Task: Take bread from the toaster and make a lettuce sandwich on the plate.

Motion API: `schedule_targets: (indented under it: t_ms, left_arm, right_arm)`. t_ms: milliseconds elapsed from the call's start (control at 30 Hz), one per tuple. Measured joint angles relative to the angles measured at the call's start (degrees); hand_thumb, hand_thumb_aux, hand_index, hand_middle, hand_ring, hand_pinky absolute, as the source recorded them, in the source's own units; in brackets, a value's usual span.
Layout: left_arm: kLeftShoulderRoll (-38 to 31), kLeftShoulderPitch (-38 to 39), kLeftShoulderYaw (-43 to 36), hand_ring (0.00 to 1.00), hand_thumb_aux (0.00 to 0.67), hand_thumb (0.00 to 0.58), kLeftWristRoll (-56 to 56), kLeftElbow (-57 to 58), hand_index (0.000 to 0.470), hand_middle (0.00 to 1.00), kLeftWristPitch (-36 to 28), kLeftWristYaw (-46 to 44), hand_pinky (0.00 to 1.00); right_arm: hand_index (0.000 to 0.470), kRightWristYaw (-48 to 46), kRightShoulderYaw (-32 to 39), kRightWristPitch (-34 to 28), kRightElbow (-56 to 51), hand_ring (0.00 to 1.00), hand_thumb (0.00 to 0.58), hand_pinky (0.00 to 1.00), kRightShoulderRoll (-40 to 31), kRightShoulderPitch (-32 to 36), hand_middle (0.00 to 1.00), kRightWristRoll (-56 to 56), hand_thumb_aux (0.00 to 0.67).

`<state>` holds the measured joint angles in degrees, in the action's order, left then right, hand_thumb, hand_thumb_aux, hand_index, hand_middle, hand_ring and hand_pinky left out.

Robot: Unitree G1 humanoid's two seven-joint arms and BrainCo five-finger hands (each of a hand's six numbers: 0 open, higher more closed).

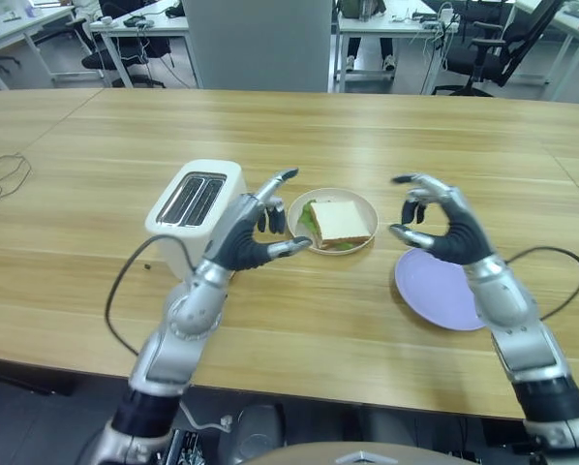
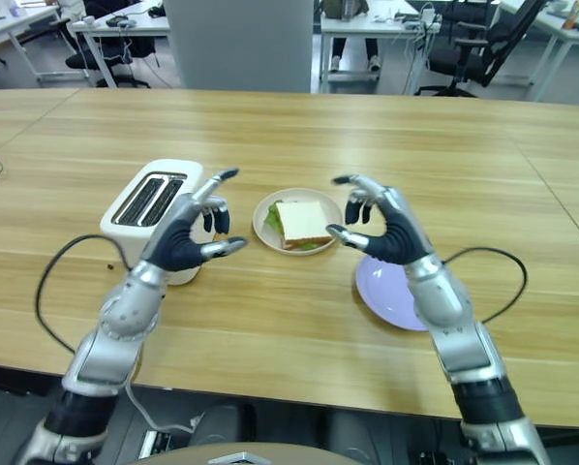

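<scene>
A broad pale wooden table (image 1: 367,126) stretches away past the left hand (image 1: 256,237) and right hand (image 1: 444,228), with a grey panel (image 1: 256,44) beyond its far edge, white desks (image 1: 139,29) far behind the left hand, and black office chairs (image 1: 507,44) far behind the right.

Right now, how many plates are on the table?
2: a cream plate holding the sandwich, just right of the toaster; a purple plate partly under the right hand.
</scene>
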<state>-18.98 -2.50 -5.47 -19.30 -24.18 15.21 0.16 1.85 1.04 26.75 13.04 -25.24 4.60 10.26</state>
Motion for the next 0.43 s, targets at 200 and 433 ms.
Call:
schedule_targets:
  t_ms: [200,433]
  left_arm:
    - [6.77,3.97,3.02,0.00,0.000,0.000,0.77,-0.83,0.000,0.00,6.55,6.43,0.00]
    - [7.67,7.09,4.95,0.00,0.000,0.000,8.37,4.76,0.000,0.00,12.69,5.39,0.00]
  right_arm:
    - [0.000,7.60,-2.92,6.70,-0.41,0.00,0.000,0.00,9.17,-6.68,0.00,5.18,0.000]
    - [0.000,0.96,2.04,10.49,-4.66,0.00,0.000,0.00,11.05,-6.96,0.00,-2.84,0.000]
